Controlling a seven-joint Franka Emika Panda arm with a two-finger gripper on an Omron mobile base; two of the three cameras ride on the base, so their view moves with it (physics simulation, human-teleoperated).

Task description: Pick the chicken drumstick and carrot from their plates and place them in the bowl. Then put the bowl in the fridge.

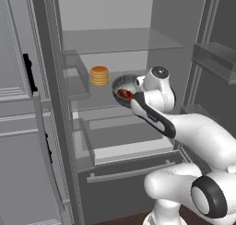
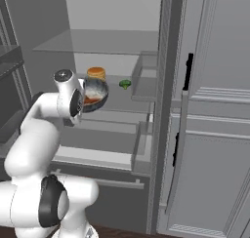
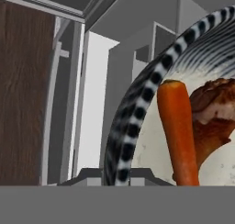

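My gripper is shut on the rim of the bowl and holds it tilted inside the open fridge, just above the middle glass shelf. In the hand view the bowl's striped rim curves close to the camera. Inside it the orange carrot lies beside the reddish-brown chicken drumstick. The right base view shows the bowl to the right of my hand, partly hidden behind it. I cannot tell whether the bowl touches the shelf. The plates are out of view.
A stack of pancakes stands on the same shelf, behind and left of the bowl. A small green broccoli lies further right. Drawers sit below the shelf, and door shelves flank the opening.
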